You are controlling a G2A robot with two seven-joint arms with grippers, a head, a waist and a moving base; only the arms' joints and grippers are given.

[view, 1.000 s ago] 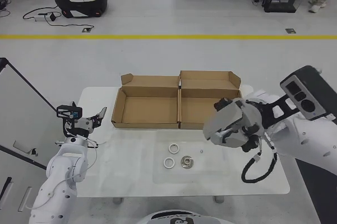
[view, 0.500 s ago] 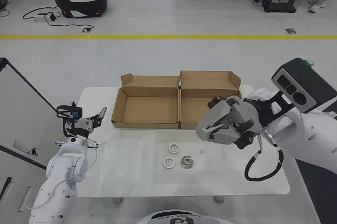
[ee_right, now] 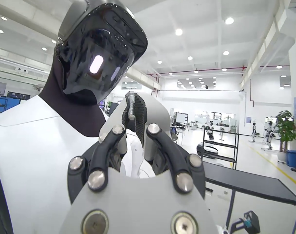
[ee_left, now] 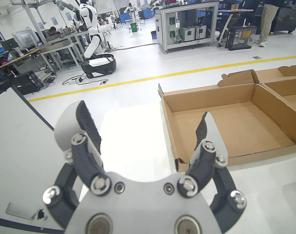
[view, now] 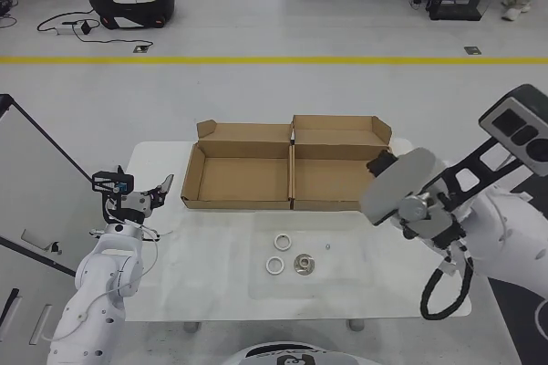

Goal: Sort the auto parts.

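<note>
Gripping a bolt (ee_right: 131, 107) lengthwise between its pads, our right gripper (ee_right: 137, 109) points upward. The right-hand box (view: 324, 178) lies just beside it, probably partly under the wrist. Our left gripper (ee_left: 144, 113) gapes empty, well apart, at the table (view: 210, 274) edge.

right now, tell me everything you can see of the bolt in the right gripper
The bolt is a small grey metal part with a threaded shaft and a rounded end, and it looks a little shiny. It is clamped between the black ribbed pads of the right gripper and lies along them near their tips, with one end poking just past. The gripper points up toward the ceiling. Only the pads touch the bolt.
</note>
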